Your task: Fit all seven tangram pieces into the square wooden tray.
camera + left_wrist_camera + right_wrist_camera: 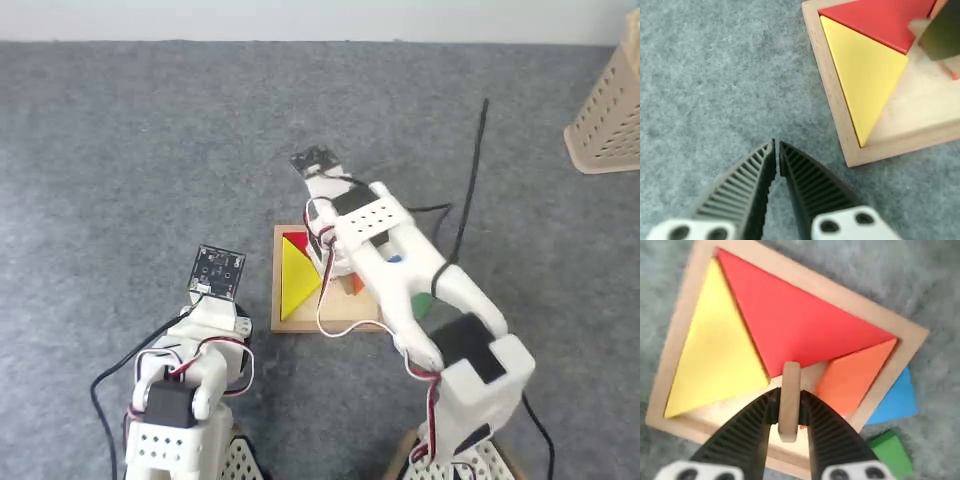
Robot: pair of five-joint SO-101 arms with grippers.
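Fingers (757,415) of the right gripper (789,404) are pinching a thin piece (790,375) that stands on edge, so only its pale bare-wood side shows and the colour of its face cannot be told. The gripper holds this piece over the middle of the square wooden tray (840,296), above a bare patch of the tray floor.

Three pieces lie flat inside the tray. A large yellow triangle (715,350) fills one side, and a large red triangle (800,325) lies against it, the two meeting along one long edge. An orange piece (852,377) sits in a corner, touching the red triangle. The held piece hangs just where the yellow, red and orange pieces come closest together.

Outside the tray, a blue piece (895,402) lies on the grey carpet (920,270) right against the rim near the orange piece. A green piece (892,452) lies just beyond the blue one.

In the high view, the right arm (400,280) stretches over the tray and hides much of it.

The left gripper (776,145) hangs over the carpet just beside a corner of the tray, near the point of the yellow triangle. Its ridged fingers are pressed almost together with nothing between them. The left arm (200,380) stands to the side of the tray, apart from the right arm.

A beige perforated basket (610,100) stands at the far edge of the carpet, well apart from the tray.
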